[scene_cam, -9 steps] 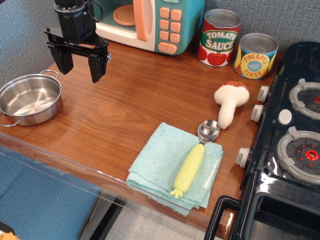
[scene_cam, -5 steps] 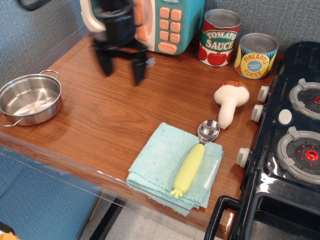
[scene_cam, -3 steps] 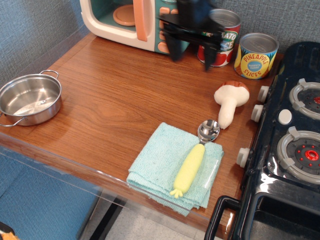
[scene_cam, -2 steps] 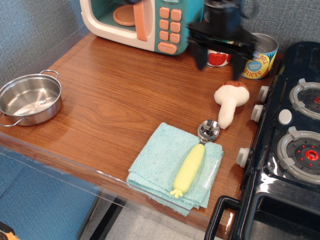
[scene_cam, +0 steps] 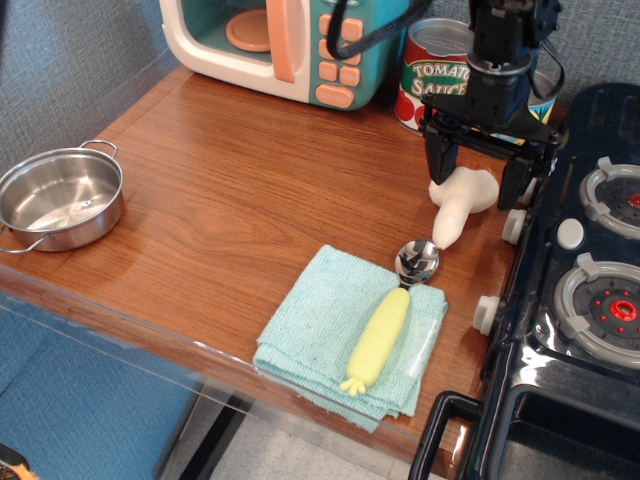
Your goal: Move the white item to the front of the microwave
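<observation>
Your fingers [scene_cam: 443,163] are spread wide and straddle the cap end of the white item [scene_cam: 458,205], which lies on its side on the tabletop [scene_cam: 230,200] just beside the stove [scene_cam: 575,290], stem pointing toward the spoon [scene_cam: 395,310]; nothing is gripped yet. You appear to be in the reach-and-grasp step. Next, lower, close on the cap, lift clear of the tomato sauce can [scene_cam: 440,72], and carry it to the bare wood before the microwave [scene_cam: 285,45].

- Play kitchen set up w/ a robot rig
- Toy microwave [scene_cam: 300,45] & black toy stove [scene_cam: 580,290] on wood surface [scene_cam: 230,200]
- Food cans [scene_cam: 440,75], steel pot [scene_cam: 60,198], teal cloth [scene_cam: 320,330]
</observation>
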Robot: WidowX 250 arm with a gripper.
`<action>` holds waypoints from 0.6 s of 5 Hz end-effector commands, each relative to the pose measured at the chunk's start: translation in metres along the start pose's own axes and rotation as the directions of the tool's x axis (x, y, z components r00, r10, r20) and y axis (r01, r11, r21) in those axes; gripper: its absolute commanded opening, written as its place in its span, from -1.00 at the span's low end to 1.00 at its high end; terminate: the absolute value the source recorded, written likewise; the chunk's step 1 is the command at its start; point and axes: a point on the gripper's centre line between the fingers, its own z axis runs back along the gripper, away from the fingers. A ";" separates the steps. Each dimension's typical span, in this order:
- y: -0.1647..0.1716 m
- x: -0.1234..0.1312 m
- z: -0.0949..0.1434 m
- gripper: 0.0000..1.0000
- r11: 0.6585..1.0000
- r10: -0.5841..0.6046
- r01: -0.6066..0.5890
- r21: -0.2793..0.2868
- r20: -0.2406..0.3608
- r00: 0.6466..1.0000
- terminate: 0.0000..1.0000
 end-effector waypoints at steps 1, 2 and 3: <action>-0.003 0.009 0.008 1.00 0.995 -0.046 0.043 0.093 0.033 0.998 -1.00; 0.002 0.003 -0.002 1.00 0.981 -0.072 0.070 0.183 0.001 0.997 -1.00; 0.007 -0.003 -0.011 -1.00 0.973 -0.082 0.085 0.217 -0.020 0.996 -1.00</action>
